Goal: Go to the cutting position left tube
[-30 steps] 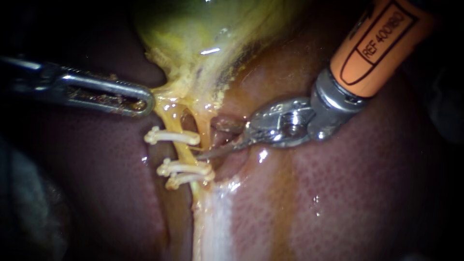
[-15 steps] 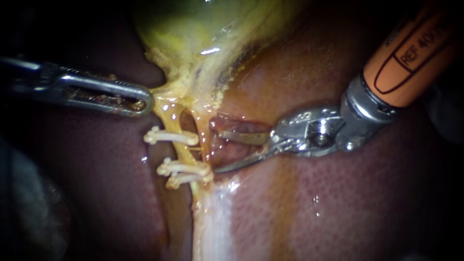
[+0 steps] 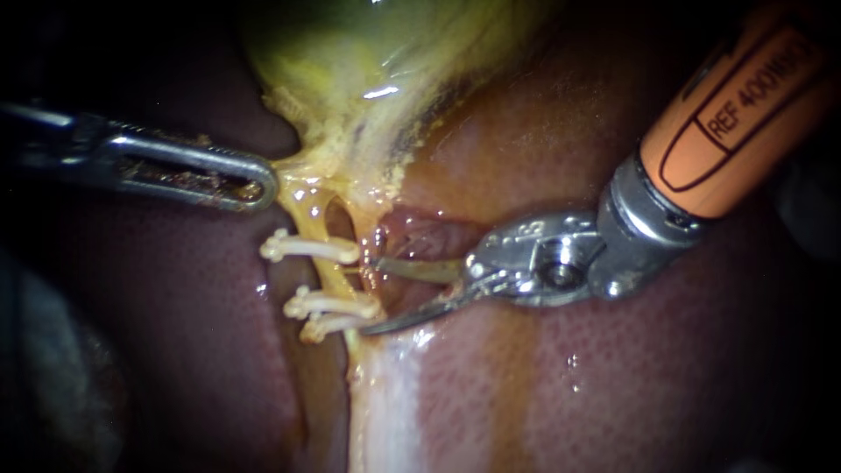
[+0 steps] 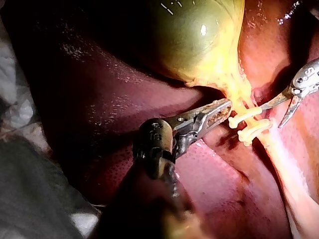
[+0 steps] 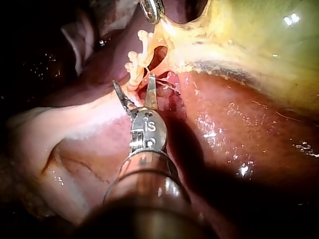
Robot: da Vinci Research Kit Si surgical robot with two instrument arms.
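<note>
— Endoscope view?
— Glossy yellow left tube mid-scene, crossed by three ribbed white clips. Right instrument gaping, thin curved blades just right of the tube.
— Left wrist view?
— Left instrument, slotted steel, clamped on gallbladder fringe.
— Right wrist view?
— Blades spread beside the tube, over wet, speckled liver.

A surgical bench, plainly: a liver and a green gallbladder are laid out under close light, white clips are seen across a tube, the left instrument and right instrument are held over the tissue, and crumpled cloth is glimpsed beside the liver.
</note>
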